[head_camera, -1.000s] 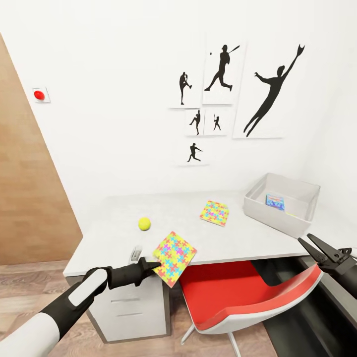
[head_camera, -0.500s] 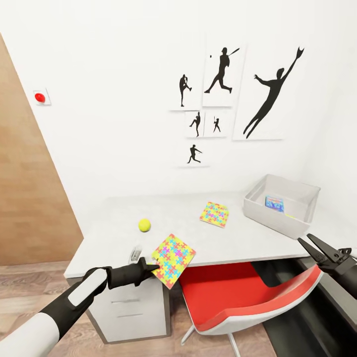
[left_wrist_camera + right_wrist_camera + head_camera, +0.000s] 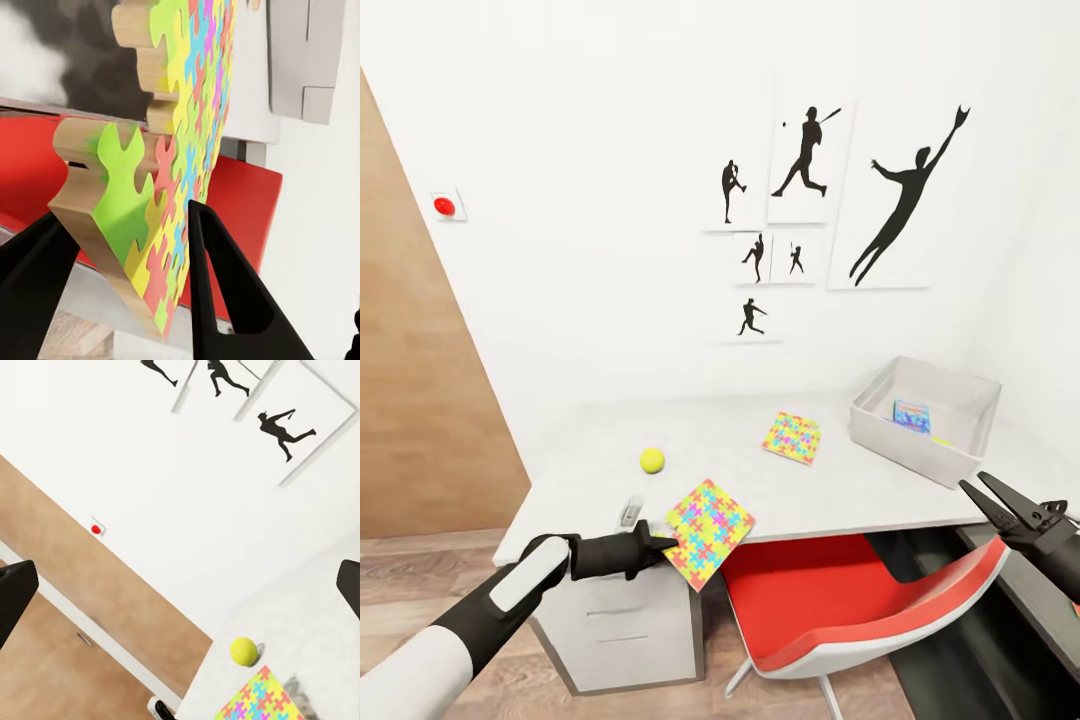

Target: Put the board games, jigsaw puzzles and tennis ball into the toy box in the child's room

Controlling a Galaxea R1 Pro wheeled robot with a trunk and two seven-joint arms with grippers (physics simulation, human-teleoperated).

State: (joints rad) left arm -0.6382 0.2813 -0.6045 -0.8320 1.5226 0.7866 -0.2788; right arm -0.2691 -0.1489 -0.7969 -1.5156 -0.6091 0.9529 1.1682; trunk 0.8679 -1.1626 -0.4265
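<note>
Your head view looks forward and down from high over the bench (image 3: 830, 480) toward the wall. Your left wrist view sits very close against the held jigsaw puzzle (image 3: 180, 150). Your right wrist view looks from farther off and shares the tennis ball (image 3: 243, 651) with the head view.

You see a puzzle (image 3: 707, 532) of yellow, pink, blue, green and orange pieces, tan at its edge, matching the second puzzle (image 3: 792, 437). The tennis ball (image 3: 652, 460) is yellow-green, the toy box (image 3: 905, 446) light grey, the chair (image 3: 840, 600) red, the wall posters (image 3: 830, 200) black on white.
</note>
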